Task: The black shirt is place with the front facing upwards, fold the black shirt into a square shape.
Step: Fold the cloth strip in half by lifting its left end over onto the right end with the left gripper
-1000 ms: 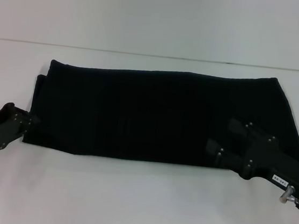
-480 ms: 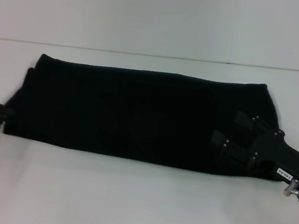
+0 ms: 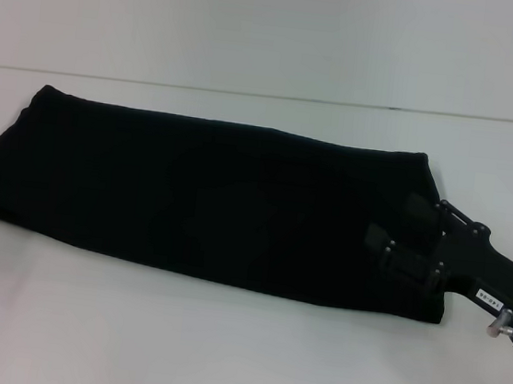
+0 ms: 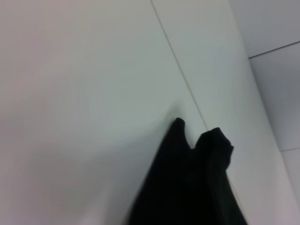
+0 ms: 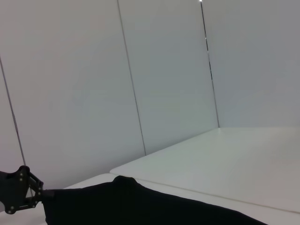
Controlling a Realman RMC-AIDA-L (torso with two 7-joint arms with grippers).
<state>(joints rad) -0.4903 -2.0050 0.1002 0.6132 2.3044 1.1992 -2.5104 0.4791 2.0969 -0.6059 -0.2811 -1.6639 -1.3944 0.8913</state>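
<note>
A broad band of plain black soft-fabric shirt [image 5: 140, 204] fills the lower part of the right wrist view, its upper edge rising to a low hump. Behind it lies the smooth white counter [image 5: 225, 159], backed by pale grey wall panels [image 5: 164, 70] split by thin dark seams. The black metal left end effector [image 5: 18, 190] meets the cloth's far end.

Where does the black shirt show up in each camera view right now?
Head view: the black shirt lies as a long band across the white table.
Left wrist view: a bunched shirt end at the bottom.
Right wrist view: shirt edge along the bottom.
Shared landmark: the white table.
</note>
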